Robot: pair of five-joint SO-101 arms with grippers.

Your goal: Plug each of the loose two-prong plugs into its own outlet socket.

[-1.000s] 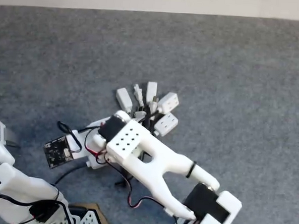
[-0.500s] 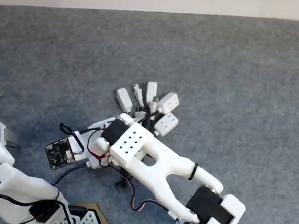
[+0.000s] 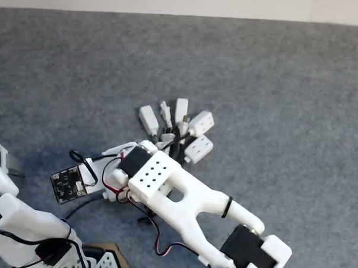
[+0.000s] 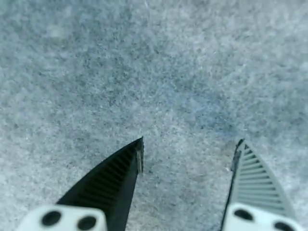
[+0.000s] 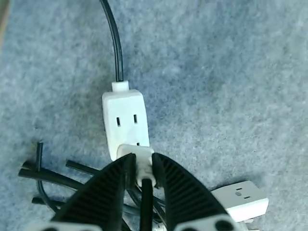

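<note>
My right gripper (image 5: pixel 143 161) is shut on a white two-prong plug (image 5: pixel 136 156) with a black cord. The plug's body rests against the near end of a white outlet block (image 5: pixel 124 118) whose upper face shows two slots. Whether the prongs are inside cannot be seen. In the high view the right arm (image 3: pixel 182 190) reaches over a cluster of loose white plugs (image 3: pixel 149 119) (image 3: pixel 181 109) and two outlet blocks (image 3: pixel 201 122) (image 3: pixel 197 148). My left gripper (image 4: pixel 188 149) hangs open over bare grey carpet, with nothing between its fingers.
A black cord (image 5: pixel 113 38) runs away from the outlet block against the plug. Several black cords (image 5: pixel 53 178) lie tangled beside my right gripper, with another white outlet block (image 5: pixel 240 198) close by. The left arm (image 3: pixel 20 222) sits at the near left corner.
The right arm's wrist has shifted a little back and forth and now sits slightly further left. The plugs and outlet blocks on the carpet have not moved.
</note>
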